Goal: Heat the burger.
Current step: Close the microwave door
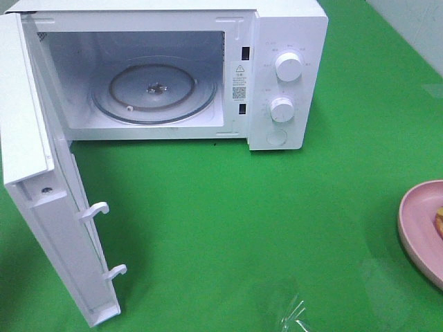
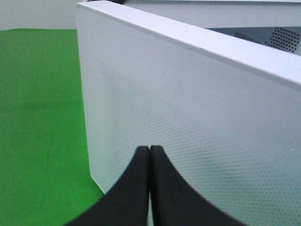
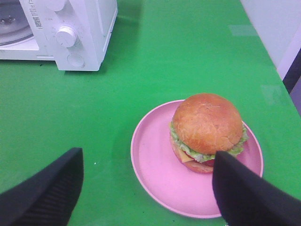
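Burger (image 3: 207, 127) sits on the pink plate (image 3: 155, 165), off to the right side of the green table (image 1: 228, 207), well apart from the microwave (image 1: 287, 76). In the high view we only catch the plate's edge at the right border, w/ a sliver of burger on it.

Microwave door (image 1: 48, 228) is swung wide, glass turntable (image 1: 156, 93) bare inside, so the cavity's ready.

Right gripper (image 3: 146, 188): jaws spread wide, holding nothing, held high, well back from the plate and burger. Left gripper (image 2: 149, 160): fingers pressed together, nothing between them, tips right up by the outer face of the door; touching or not, we can't tell.

Risks as we judge them:
- Squeeze too hard and the bun squashes or the layers slide apart.
- Grab too low and a finger catches the plate rim, tipping or dragging the plate.
- Plate is near the table's right edge; a shove could push it off.
- Long carry across to the cavity: burger could clip the door frame if it comes in low.
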{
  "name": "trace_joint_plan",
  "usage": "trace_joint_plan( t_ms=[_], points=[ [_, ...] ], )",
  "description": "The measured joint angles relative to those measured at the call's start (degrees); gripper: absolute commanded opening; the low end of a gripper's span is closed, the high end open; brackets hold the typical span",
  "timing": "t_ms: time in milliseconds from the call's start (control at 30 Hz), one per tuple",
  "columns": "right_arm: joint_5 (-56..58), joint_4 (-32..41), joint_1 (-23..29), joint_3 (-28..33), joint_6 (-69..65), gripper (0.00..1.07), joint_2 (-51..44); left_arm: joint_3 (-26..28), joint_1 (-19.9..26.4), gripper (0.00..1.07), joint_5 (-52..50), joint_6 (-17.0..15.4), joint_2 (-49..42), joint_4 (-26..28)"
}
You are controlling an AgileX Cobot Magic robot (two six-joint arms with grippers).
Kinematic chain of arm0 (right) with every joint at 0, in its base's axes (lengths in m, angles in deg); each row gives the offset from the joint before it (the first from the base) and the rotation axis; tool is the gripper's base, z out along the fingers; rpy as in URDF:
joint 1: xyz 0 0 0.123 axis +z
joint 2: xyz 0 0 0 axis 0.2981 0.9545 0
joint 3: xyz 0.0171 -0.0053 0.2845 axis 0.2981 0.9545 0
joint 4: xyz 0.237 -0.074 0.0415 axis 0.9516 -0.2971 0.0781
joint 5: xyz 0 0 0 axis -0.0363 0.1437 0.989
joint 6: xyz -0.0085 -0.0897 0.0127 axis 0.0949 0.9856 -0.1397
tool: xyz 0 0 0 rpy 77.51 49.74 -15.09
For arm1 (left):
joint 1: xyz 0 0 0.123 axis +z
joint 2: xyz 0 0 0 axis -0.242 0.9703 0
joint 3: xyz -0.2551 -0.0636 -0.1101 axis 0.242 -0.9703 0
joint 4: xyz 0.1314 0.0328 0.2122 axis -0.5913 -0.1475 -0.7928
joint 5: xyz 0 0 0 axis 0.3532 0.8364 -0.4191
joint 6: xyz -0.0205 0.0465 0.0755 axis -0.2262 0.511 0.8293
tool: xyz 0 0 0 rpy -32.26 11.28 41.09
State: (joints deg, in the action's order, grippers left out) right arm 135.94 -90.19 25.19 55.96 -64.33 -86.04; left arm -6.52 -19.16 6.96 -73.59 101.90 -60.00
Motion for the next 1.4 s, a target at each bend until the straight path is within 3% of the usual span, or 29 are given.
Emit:
trace_joint_plan(
  t_ms=[533, 600, 767, 1067, 1400],
  points=[
    [0.0, 0.0, 0.0, 0.0, 0.0, 0.73, 0.0, 4.98, -8.94, 0.0, -3.84, 0.63, 12.2, 0.57],
    [0.0, 0.0, 0.0, 0.0, 0.0, 0.73, 0.0, 7.39, -11.69, 0.0, -4.93, 0.63, 15.01, 2.12],
    [0.0, 0.0, 0.0, 0.0, 0.0, 0.73, 0.0, 9.51, -13.69, 0.0, -5.04, 0.63, 16.79, 3.61],
    [0.0, 0.0, 0.0, 0.0, 0.0, 0.73, 0.0, 18.79, -21.77, 0.0, -5.04, 1.03, 25.04, 10.83],
    [0.0, 0.0, 0.0, 0.0, 0.0, 0.73, 0.0, 29.45, -27.1, 0.0, -4.3, 2.12, 32.54, 13.01]
  ],
)
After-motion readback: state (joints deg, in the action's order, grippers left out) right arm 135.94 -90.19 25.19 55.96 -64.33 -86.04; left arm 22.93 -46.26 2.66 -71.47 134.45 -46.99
